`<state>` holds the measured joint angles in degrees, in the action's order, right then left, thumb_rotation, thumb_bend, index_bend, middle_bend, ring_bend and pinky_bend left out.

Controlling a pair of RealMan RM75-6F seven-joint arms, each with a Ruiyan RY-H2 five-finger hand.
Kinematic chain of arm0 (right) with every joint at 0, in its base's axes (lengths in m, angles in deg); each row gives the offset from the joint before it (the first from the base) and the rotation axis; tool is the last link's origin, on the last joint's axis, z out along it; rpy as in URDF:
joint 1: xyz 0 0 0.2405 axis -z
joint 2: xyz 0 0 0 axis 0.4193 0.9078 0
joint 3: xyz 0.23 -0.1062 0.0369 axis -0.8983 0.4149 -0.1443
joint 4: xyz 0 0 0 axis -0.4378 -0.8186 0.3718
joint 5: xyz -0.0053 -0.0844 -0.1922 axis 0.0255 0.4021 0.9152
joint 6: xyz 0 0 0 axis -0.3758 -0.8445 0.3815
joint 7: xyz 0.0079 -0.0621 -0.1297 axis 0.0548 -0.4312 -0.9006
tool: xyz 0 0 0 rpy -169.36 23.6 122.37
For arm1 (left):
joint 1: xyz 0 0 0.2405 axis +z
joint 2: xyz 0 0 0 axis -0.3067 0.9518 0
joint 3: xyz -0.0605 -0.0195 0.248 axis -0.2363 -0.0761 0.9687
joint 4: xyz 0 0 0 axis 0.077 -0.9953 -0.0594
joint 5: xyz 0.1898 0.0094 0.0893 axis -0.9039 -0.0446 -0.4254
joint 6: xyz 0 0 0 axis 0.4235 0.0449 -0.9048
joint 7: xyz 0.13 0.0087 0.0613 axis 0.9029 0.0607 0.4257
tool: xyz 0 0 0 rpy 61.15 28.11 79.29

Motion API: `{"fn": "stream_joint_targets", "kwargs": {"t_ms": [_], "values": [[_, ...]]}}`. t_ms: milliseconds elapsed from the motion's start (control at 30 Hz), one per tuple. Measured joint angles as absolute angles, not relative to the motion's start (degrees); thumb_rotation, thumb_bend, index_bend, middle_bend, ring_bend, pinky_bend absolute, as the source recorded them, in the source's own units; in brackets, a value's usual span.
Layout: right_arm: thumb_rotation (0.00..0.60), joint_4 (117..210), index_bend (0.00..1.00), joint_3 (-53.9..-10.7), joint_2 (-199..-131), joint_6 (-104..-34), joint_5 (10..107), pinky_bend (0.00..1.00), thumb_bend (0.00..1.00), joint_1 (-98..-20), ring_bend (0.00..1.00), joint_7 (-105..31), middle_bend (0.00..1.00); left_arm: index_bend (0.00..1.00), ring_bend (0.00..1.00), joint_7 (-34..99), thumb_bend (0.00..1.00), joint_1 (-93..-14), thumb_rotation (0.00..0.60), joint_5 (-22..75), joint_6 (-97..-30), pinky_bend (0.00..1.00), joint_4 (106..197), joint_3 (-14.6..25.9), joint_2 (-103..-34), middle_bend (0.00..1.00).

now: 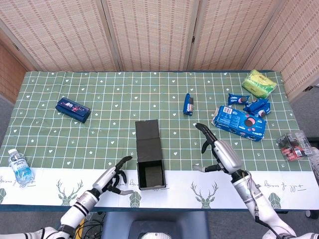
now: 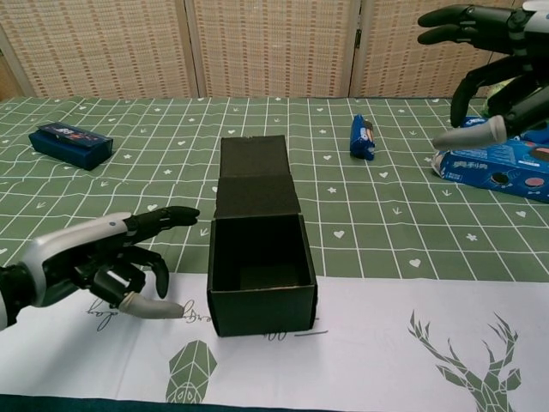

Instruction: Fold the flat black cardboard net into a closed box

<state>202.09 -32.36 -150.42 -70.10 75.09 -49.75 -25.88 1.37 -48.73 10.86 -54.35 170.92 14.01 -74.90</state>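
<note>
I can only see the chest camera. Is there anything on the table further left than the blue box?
Observer: Yes! The head view shows a small water bottle lying near the table's left edge, closer to the robot than the blue box.
Operator: And past the big cookie pack on the right?
Observer: A clear packet with red things in it lies at the right edge.
Operator: Where is the right hand? It is up in the corner of my picture.
Observer: From above, it hangs to the right of the open black box, with its fingers apart, holding nothing.
</note>
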Motion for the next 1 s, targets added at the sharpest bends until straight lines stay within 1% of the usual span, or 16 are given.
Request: {"fn": "stream_joint_targets", "kwargs": {"t_ms": [333, 667, 1000], "values": [[0.6, 200.08, 0.0, -31.33, -149.3, -70.71, 76.24, 0.84, 0.09, -48.78, 0.53, -22.02, 0.0, 0.0, 0.53, 3.99, 0.07, -49.64, 0.6, 14.12, -51.05, 0.8, 169.34, 11.36, -78.88, 0.0], [0.6, 198.96, 0.0, -30.53, -148.92, -71.04, 76.61, 0.84, 0.09, -48.18, 0.53, -20.57, 0.0, 0.0, 0.54, 4.59, 0.07, -49.75, 0.6, 14.72, -50.12, 0.8, 168.47, 10.03, -81.37, 0.0], [0.6, 198.43, 0.0, -30.27, -149.21, -70.77, 76.33, 0.84, 0.09, -48.21, 0.53, -20.41, 0.0, 0.0, 0.56, 4.26, 0.07, -49.03, 0.6, 15.65, -49.83, 0.8, 167.66, 9.16, -82.43, 0.0]]}}
